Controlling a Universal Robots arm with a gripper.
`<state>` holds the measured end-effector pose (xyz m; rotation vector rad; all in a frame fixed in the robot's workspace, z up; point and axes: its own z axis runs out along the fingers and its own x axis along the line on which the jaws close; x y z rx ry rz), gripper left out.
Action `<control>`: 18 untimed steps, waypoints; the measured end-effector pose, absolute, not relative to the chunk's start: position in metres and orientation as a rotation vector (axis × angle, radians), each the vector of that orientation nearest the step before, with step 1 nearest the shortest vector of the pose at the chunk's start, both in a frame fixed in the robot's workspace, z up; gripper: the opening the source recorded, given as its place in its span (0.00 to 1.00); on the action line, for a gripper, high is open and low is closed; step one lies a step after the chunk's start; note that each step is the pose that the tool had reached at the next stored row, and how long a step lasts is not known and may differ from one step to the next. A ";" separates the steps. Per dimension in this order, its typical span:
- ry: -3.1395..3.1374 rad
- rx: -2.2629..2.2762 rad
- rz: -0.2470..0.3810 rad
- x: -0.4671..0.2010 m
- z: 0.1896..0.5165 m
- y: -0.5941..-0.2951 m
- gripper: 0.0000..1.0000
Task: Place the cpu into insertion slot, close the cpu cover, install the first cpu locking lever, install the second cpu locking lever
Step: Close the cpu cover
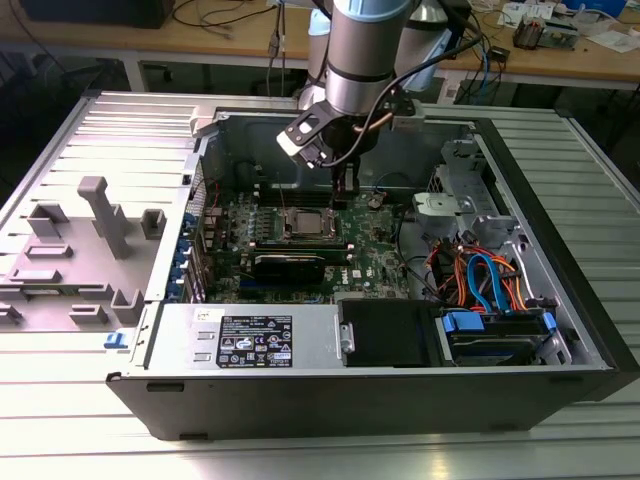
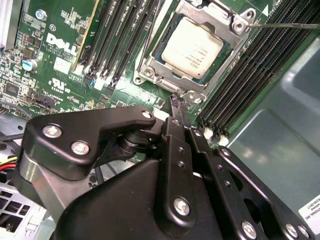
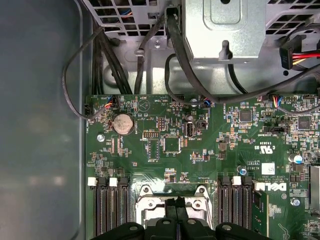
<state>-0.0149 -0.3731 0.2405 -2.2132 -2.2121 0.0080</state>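
Spots the cpu (image 2: 192, 47) flat in the socket, cpu cover (image 2: 234, 24) down around it; gripper (image 2: 177, 105) pressed together, empty, just beside (light, fragile chip: edges only, probably).

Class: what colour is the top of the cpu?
The cpu top is pale silver-grey, best seen in the second wrist view.

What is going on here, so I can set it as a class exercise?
A robot arm is working inside an open desktop computer case. The cpu already sits in its socket on the motherboard, with the cpu cover lying flat around it. The claw, its fingers shut, hangs at the socket's edge, close by one corner of the cover. It holds nothing that I can make out.
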 end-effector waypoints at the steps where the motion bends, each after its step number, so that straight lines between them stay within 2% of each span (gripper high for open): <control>1: -2.215 -2.211 0.008 -0.017 0.240 -0.373 0.11; 18: -2.235 -2.184 -0.001 -0.063 0.229 -0.373 0.11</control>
